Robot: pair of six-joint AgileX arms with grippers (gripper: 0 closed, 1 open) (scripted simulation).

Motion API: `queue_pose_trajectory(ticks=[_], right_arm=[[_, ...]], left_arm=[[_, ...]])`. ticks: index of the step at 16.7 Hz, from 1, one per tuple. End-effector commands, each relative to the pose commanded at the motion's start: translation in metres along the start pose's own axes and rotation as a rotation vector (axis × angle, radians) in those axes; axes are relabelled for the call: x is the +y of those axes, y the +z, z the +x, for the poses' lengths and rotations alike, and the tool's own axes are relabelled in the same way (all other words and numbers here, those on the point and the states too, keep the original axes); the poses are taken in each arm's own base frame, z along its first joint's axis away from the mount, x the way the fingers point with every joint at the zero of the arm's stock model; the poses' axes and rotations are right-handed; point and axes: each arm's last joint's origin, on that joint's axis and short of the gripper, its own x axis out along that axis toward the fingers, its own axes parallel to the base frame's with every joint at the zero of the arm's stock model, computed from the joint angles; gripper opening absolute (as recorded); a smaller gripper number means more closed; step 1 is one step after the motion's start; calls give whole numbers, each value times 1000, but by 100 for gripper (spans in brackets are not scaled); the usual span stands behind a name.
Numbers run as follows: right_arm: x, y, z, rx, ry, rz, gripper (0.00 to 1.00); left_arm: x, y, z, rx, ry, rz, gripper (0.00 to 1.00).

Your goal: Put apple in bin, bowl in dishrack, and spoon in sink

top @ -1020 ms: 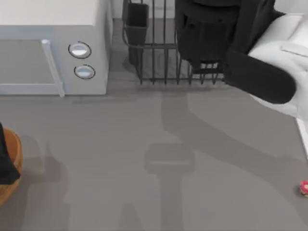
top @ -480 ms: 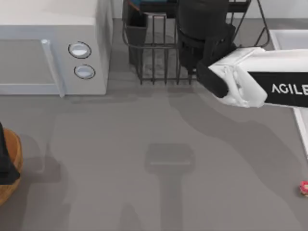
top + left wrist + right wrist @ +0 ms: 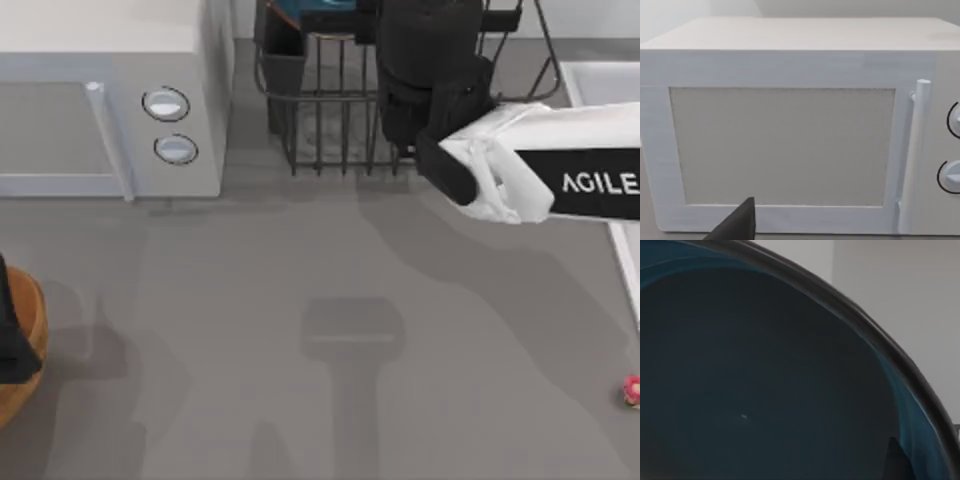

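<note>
Up at the top centre of the top view, my right arm reaches in from the right edge and its dark wrist sits over the dishrack (image 3: 320,110), covering the right gripper, so I honestly can't tell if the fingers are clamped on anything or apart. What I can see is a sliver of the blue bowl (image 3: 300,12) poking out at the very top edge, above the rack's bars and right by the dark utensil cup (image 3: 284,55). The right wrist view is basically staring straight into the bowl's dark blue inside (image 3: 765,380) with the rim curving across the upper right, so the camera is super close to it. My read is that the bowl-in-dishrack step is the one in hand, either just about finished or mid-placement. The spoon (image 3: 632,390) is lying on the table at the lower right edge, well apart from the sink (image 3: 590,80), whose pale rim peeks in at the upper right, so that one's not done yet. The bin (image 3: 22,350) is at the lower left edge, partly behind my left arm, which is parked there and looking at the microwave (image 3: 790,130). Next move, I'd guess: let go of the bowl if it's held, lift clear of the bars, then swing down to the lower right for the spoon.
</note>
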Motion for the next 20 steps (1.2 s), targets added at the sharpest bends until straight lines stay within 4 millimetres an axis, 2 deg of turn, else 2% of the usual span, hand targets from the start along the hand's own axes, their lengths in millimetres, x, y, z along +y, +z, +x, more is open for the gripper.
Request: queue_pose_trajectory(ticks=[11,20], right_arm=[[0,0,0,0,0,0,98],[1,0,-1,0,2,0,100]], left_arm=[[0,0,0,0,0,0,100],[0,0,0,0,0,0,100]])
